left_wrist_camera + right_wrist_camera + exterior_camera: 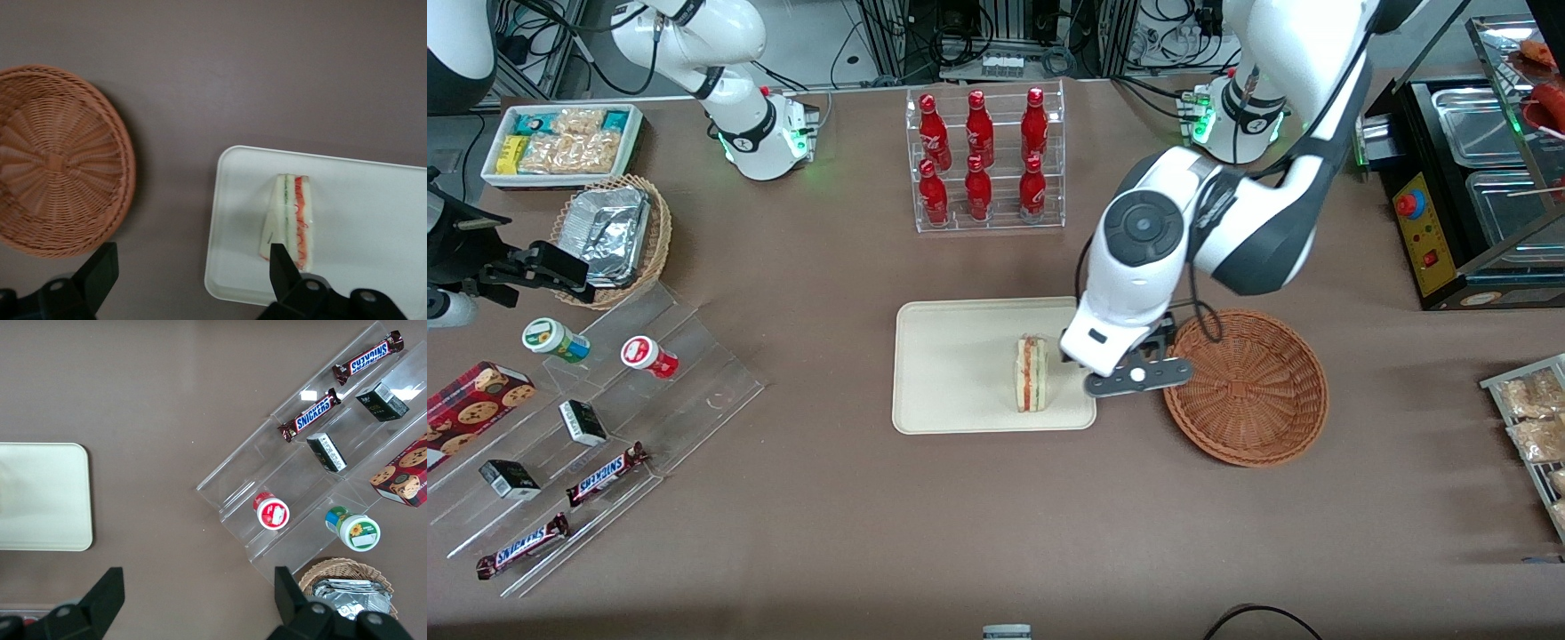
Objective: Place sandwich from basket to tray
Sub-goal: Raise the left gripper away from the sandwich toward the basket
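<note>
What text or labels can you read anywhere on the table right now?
"SNICKERS": on both chocolate bars on the clear stepped stand.
Red bottles, round tubs, dark small boxes, cookie box: print too small to read.
Sandwich, tray, basket: no text.
The end effector hangs open above the tray's edge, unmarked.

Lab mock snack shop: bottle rack (985, 160), candy display (596, 444), cabling.
</note>
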You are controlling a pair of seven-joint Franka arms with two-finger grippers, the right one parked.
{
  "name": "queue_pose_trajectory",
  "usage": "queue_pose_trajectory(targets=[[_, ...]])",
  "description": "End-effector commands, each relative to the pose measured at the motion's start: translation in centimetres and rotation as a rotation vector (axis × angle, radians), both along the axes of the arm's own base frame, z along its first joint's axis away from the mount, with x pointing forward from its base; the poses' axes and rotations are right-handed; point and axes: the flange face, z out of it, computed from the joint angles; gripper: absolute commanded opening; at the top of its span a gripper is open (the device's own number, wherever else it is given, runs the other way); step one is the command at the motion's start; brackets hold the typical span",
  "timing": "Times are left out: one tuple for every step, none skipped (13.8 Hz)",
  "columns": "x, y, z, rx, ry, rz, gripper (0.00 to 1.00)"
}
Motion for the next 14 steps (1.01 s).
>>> queue_pose_trajectory(targets=[[0.0, 3.4, 2.9, 0.032, -0.004, 0.051, 1.0], [0.5, 4.8, 3.6, 0.01, 0.008, 0.084, 1.0], [1.0, 6.6, 4.9, -0.004, -0.003, 0.092, 1.0], [1.4, 8.2, 5.7, -0.002, -0.005, 0.076, 1.0], [1.5, 9.4, 6.3, 0.011, 0.003, 0.073, 1.0], [1.6, 10.6, 6.7, 0.019, 0.007, 0.083, 1.0], [1.9, 11.7, 7.1, 0.025, 0.004, 0.084, 1.0], [2.1, 13.1, 8.0, 0.014, 0.001, 0.079, 1.0], [2.4, 14.9, 8.6, -0.006, 0.009, 0.085, 1.0], [2.5, 16.9, 9.3, -0.013, 0.03, 0.071, 1.0], [2.5, 18.4, 9.6, -0.008, 0.047, 0.05, 1.0], [2.3, 19.7, 10.5, -0.009, 0.047, 0.034, 1.0], [2.2, 20.9, 11.0, -0.004, 0.051, 0.031, 1.0], [2.1, 22.0, 11.6, -0.003, 0.055, 0.036, 1.0]])
